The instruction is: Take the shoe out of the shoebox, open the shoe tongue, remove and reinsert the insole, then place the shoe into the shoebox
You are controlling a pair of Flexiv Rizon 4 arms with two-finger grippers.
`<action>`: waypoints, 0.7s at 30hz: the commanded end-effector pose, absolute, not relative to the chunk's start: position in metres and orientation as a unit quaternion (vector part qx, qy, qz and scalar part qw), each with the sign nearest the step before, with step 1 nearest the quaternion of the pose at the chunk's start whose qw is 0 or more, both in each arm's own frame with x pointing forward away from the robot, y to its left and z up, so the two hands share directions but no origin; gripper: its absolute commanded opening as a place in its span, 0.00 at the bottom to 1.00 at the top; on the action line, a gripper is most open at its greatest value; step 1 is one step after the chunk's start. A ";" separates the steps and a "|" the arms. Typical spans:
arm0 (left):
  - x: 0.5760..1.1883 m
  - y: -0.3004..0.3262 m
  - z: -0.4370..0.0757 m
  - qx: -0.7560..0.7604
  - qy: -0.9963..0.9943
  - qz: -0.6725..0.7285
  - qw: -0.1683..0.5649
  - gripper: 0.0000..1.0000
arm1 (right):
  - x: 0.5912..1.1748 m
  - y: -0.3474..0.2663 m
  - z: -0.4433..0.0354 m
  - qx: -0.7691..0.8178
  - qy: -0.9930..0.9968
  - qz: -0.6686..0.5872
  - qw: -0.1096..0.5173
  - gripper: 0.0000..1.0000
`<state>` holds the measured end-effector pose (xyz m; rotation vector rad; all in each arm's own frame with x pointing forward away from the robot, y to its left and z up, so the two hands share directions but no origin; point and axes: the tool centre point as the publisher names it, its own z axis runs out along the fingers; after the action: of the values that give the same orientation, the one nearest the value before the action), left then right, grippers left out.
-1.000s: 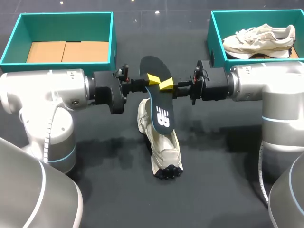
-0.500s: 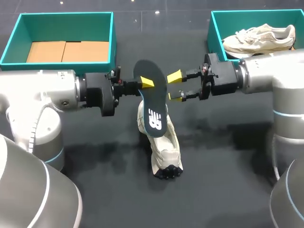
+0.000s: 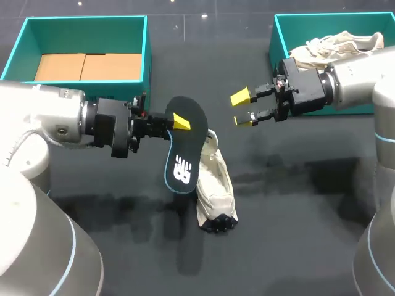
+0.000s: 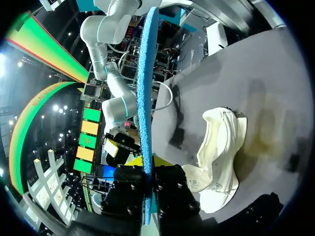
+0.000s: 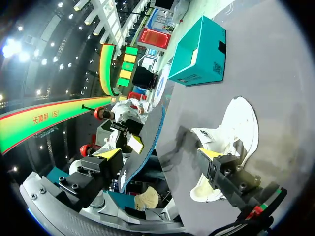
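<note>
Your left gripper point(image 3: 179, 122) is pinching the insole point(image 3: 183, 154) (seen edge-on between its fingers in the wrist view), with the shoe point(image 3: 217, 185) lying just below and ahead of it, and your right gripper point(image 3: 243, 109) is spread, well apart from both.

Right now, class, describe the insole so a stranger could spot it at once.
From the left teal box, look toward the table's middle to the left end effector. It grips the insole, tilted over the cream shoe. Nothing else here is a flat, dark, blue-edged sole with a white logo.
</note>
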<state>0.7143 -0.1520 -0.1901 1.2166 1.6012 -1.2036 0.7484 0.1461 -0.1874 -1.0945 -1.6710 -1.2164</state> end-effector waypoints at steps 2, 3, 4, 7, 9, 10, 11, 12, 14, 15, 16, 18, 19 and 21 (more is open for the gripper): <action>0.692 -0.142 -0.187 0.468 0.643 -0.493 0.353 0.00 | 0.740 0.120 -0.178 -0.403 -0.749 -0.445 0.282 1.00; 0.687 -0.141 -0.187 0.462 0.638 -0.508 0.347 0.00 | 0.737 0.117 -0.180 -0.395 -0.757 -0.450 0.262 1.00; 0.681 -0.141 -0.187 0.459 0.641 -0.510 0.344 0.00 | 0.736 0.113 -0.186 -0.417 -0.756 -0.443 0.241 1.00; 0.661 -0.140 -0.183 0.471 0.636 -0.505 0.344 0.00 | 0.736 0.110 -0.192 -0.407 -0.764 -0.439 0.241 1.00; 0.655 -0.139 -0.180 0.481 0.638 -0.480 0.362 0.00 | 0.736 0.110 -0.192 -0.407 -0.764 -0.439 0.241 1.00; 0.655 -0.139 -0.180 0.481 0.638 -0.480 0.362 0.00 | 0.736 0.110 -0.192 -0.407 -0.764 -0.439 0.241 1.00; 0.655 -0.139 -0.180 0.481 0.638 -0.480 0.362 0.00 | 0.736 0.110 -0.192 -0.407 -0.764 -0.439 0.241 1.00; 0.655 -0.139 -0.180 0.481 0.638 -0.480 0.362 0.00 | 0.736 0.110 -0.192 -0.407 -0.764 -0.439 0.241 1.00; 0.655 -0.139 -0.180 0.481 0.638 -0.480 0.362 0.00 | 0.736 0.110 -0.192 -0.407 -0.764 -0.439 0.241 1.00; 0.655 -0.139 -0.180 0.481 0.638 -0.480 0.362 0.00 | 0.736 0.110 -0.192 -0.407 -0.764 -0.439 0.241 1.00; 0.655 -0.139 -0.180 0.481 0.638 -0.480 0.362 0.00 | 0.736 0.110 -0.192 -0.407 -0.764 -0.439 0.241 1.00; 0.647 -0.143 -0.180 0.475 0.639 -0.487 0.359 0.00 | 0.736 0.110 -0.192 -0.407 -0.764 -0.439 0.241 1.00; 0.639 -0.144 -0.180 0.474 0.637 -0.498 0.350 0.00 | 0.733 0.113 -0.190 -0.384 -0.789 -0.425 0.224 1.00; 0.627 -0.145 -0.181 0.463 0.641 -0.515 0.330 0.00 | 0.726 0.115 -0.193 -0.366 -0.820 -0.395 0.194 1.00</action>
<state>0.6403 -0.1492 -0.1792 1.2342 1.6523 -1.3325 0.7310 0.1123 -0.1964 -1.0541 -2.1481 -1.1912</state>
